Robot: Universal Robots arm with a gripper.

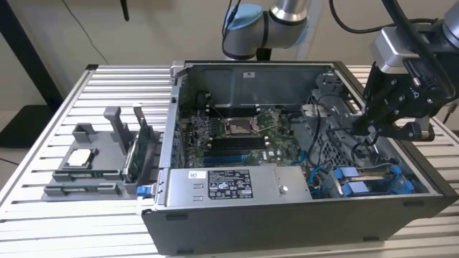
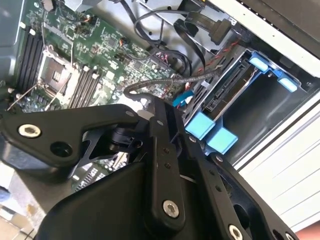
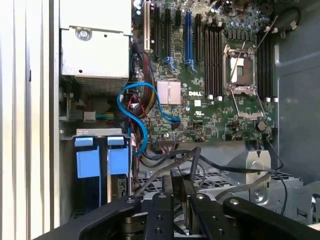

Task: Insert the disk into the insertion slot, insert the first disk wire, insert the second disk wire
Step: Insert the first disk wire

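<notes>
Disk (image 1: 358, 187), clipped in its blue carrier, sits down inside the insertion slot (image 3: 100, 132). It is just beside the grey power-supply box (image 1: 237, 185), on the exterior view's right of it, in a near corner of the open computer case (image 1: 287, 231). In both wrist views the carrier's blue handle ends show at the mouth of the bay, close to the end of the box.

The gripper (image 1: 367, 128) hangs over the case farther to the exterior view's right of the box. It is above the perforated cage, beyond the disk and apart from it. In the first wrist view its fingers (image 3: 192, 186) are drawn narrow with something dark pinched between them. In the second wrist view a black wire (image 2: 170, 82) loops from the disk's side of the case back to the gripper's tip, so the grip looks closed on that wire.

A blue cable (image 3: 132, 100) curls between the box and the motherboard (image 1: 237, 134), which lies behind the box in the exterior view. Outside the case, to the exterior view's left of the box, a grey tray (image 1: 79, 183) of parts rests on the slatted table (image 1: 107, 86).
</notes>
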